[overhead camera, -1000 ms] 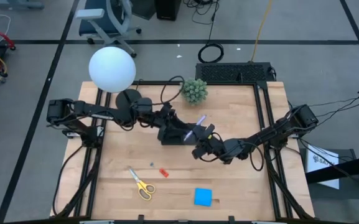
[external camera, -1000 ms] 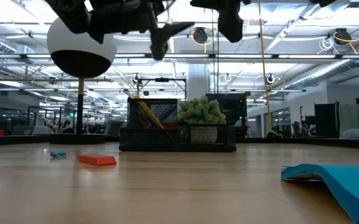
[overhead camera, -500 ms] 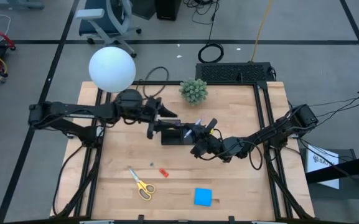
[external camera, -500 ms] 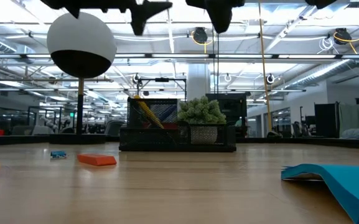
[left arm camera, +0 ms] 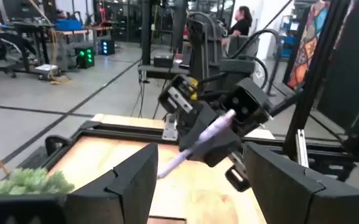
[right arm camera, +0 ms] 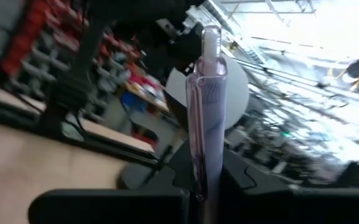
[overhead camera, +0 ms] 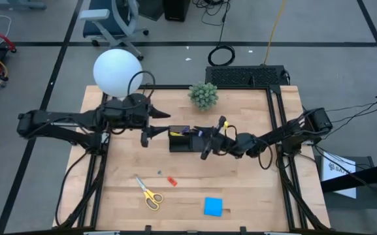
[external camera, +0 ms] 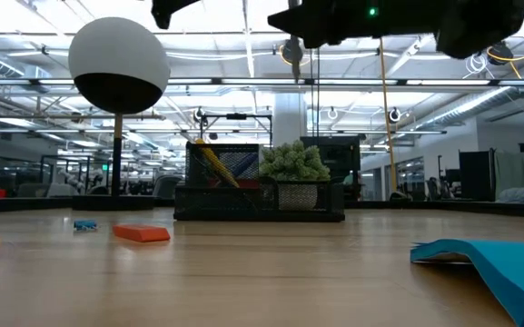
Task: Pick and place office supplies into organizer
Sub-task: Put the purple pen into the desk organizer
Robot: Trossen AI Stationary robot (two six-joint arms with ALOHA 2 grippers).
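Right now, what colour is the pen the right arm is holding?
Pale purple pen, translucent; the right wrist view shows it best.

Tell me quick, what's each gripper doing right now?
Left gripper: open, holding nothing.
Right gripper: closed on the purple pen.

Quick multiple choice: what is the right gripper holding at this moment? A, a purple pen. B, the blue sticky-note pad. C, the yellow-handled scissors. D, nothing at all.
A: the right gripper is shut on the purple pen, which sticks out between its fingers, while the scissors and blue sticky-note pad lie on the table.
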